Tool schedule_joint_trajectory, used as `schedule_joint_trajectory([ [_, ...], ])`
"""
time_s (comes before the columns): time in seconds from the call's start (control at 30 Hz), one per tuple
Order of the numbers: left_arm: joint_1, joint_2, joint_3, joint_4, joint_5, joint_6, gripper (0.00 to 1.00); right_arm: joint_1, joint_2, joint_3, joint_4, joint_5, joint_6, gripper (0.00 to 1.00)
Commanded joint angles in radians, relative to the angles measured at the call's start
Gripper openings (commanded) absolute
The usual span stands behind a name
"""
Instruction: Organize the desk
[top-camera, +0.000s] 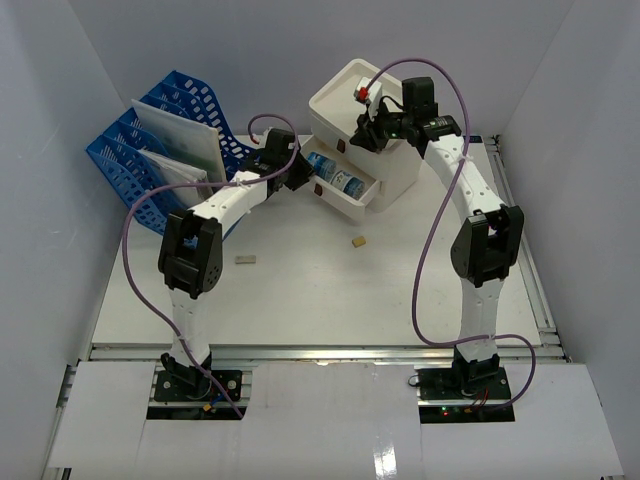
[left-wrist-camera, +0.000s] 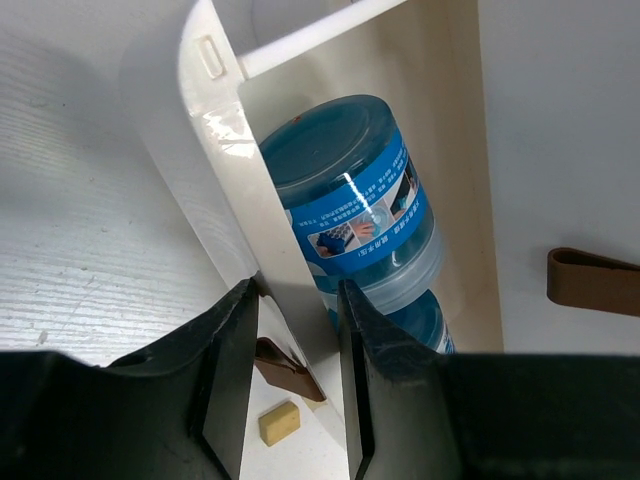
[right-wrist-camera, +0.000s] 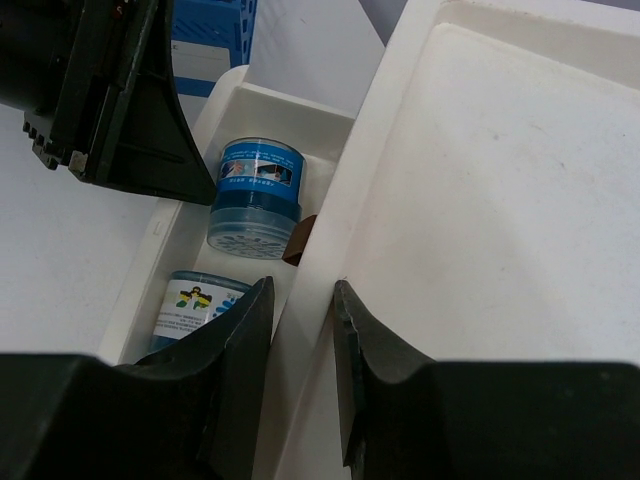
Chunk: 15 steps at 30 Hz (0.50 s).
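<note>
The desk (top-camera: 300, 290) carries a white two-drawer box (top-camera: 340, 95) at the back. Its lower drawer (top-camera: 355, 198) is pulled out, with two blue jars (top-camera: 345, 185) lying inside. My left gripper (top-camera: 303, 180) straddles the drawer's front wall (left-wrist-camera: 240, 190): one finger inside by a jar (left-wrist-camera: 350, 190), the other outside against the brown handle (left-wrist-camera: 285, 368), shut on that front. My right gripper (top-camera: 372, 128) sits on the box's top, jaws shut on its raised rim (right-wrist-camera: 330, 240). The jars (right-wrist-camera: 255, 195) show below the rim.
Blue file trays (top-camera: 150, 150) holding white sheets (top-camera: 180, 135) stand at the back left. A small tan block (top-camera: 357, 241) and a grey piece (top-camera: 245, 259) lie on the desk. A red item (top-camera: 362, 96) sits on my right gripper's camera. Another brown handle (left-wrist-camera: 592, 282) shows on the box front.
</note>
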<state>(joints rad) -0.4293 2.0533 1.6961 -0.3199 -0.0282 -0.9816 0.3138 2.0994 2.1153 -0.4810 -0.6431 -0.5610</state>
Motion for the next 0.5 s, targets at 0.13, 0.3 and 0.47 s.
schedule_joint_trajectory([
  [0.13, -0.036, -0.192, -0.073, 0.175, 0.061, 0.104, 0.06, 0.027, 0.075, -0.022, -0.201, -0.106, 0.025, 0.15],
  [0.3, -0.036, -0.147, -0.055, 0.233, 0.084, 0.122, 0.06, 0.021, 0.086, -0.001, -0.177, -0.072, 0.059, 0.15],
  [0.47, -0.036, -0.085, -0.004, 0.281, 0.084, 0.165, 0.05, 0.0, 0.124, 0.047, -0.169, -0.03, 0.096, 0.18],
])
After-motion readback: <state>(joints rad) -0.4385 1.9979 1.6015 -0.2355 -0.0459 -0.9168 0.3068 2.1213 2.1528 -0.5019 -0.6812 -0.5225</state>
